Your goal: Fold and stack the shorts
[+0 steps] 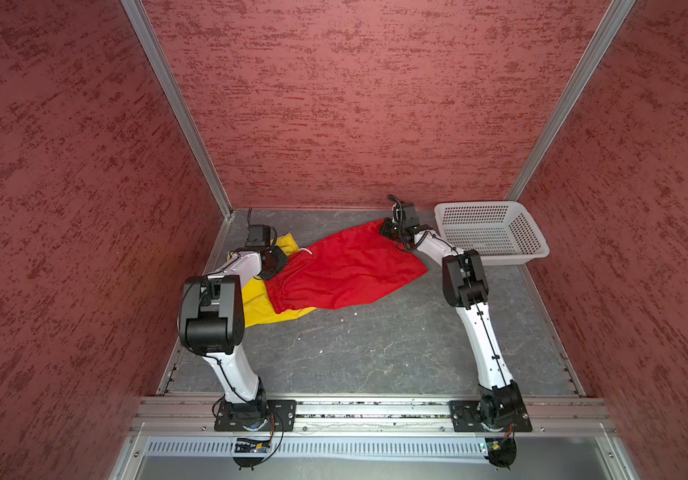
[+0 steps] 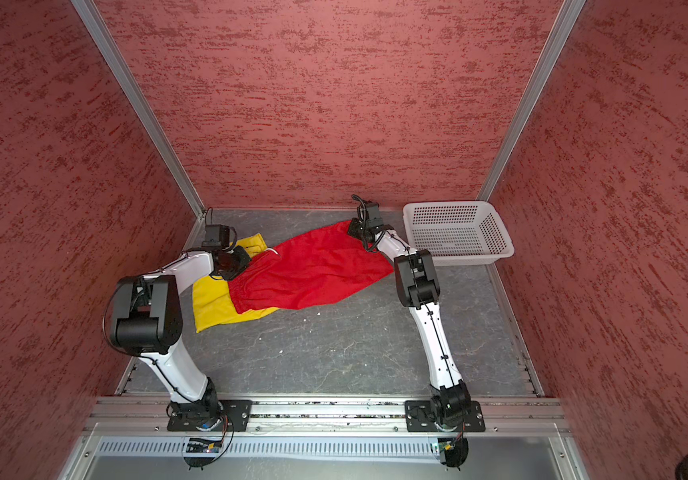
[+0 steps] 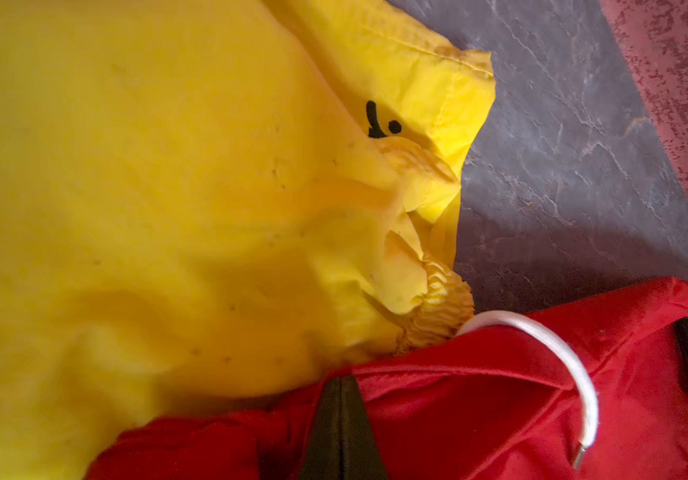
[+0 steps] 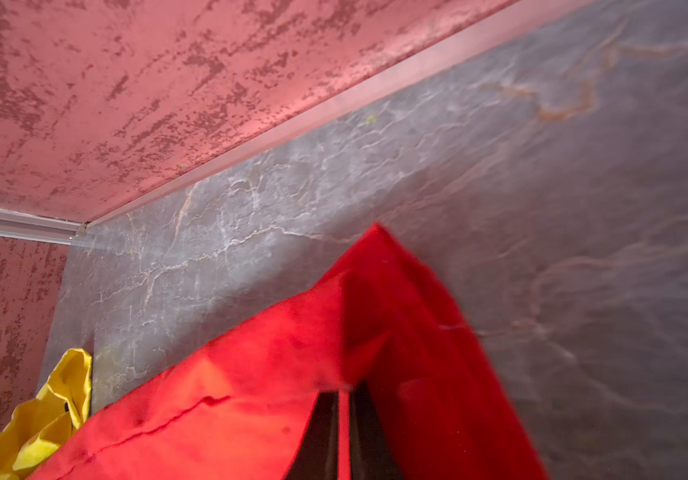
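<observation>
Left gripper (image 3: 340, 432) is pinched together on the gathered waistband of the red shorts (image 1: 346, 270). In its wrist view the dark fingers form one wedge with red cloth bunched on both sides. Right gripper (image 4: 344, 436) is clamped on a far leg corner of the same pair, and a thin strip of red shows between its two fingers.

A white drawstring (image 3: 562, 353) with a metal tip loops over the red cloth just beside the left gripper. The yellow shorts (image 1: 257, 305) lie under the red waistband end, at the left of the table (image 1: 375, 353), partly hidden by the left arm in both top views. A white basket (image 1: 520, 235) sits in the far right corner, just beside the right forearm and apart from the red cloth.

The red shorts span slantwise between the grippers, from near left to far right, creased and resting on the table. The yellow pair is crumpled, with small black marks (image 3: 379, 120) near a stitched hem.
</observation>
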`<act>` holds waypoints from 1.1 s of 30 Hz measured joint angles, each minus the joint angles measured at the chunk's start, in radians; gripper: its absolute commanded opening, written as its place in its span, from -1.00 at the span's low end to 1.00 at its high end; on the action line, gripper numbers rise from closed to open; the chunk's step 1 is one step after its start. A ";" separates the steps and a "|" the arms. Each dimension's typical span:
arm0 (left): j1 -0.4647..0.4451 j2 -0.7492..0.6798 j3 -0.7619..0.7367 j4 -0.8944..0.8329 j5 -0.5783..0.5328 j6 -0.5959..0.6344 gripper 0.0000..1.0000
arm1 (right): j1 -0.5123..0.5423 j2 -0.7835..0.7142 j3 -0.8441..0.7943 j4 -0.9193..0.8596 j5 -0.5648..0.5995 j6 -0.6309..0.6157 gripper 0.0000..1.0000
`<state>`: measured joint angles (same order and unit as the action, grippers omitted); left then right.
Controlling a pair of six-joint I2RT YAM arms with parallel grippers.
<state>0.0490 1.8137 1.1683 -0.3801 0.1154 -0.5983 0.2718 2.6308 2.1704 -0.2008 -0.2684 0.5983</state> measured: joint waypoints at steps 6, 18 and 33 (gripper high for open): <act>-0.003 0.008 0.001 0.006 0.026 -0.008 -0.92 | -0.011 -0.005 -0.011 -0.005 -0.004 -0.007 -0.55; -0.069 -0.402 0.008 -0.098 0.009 -0.037 0.38 | 0.286 -0.667 -0.565 0.098 0.333 -0.372 0.84; 0.227 -0.750 -0.159 -0.284 0.110 -0.038 0.99 | 0.835 -0.595 -0.700 0.276 0.614 -0.845 0.97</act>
<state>0.2760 1.0634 1.0088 -0.6640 0.2256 -0.6361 1.1065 2.0357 1.4704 0.0750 0.3454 -0.2470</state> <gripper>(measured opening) 0.995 0.987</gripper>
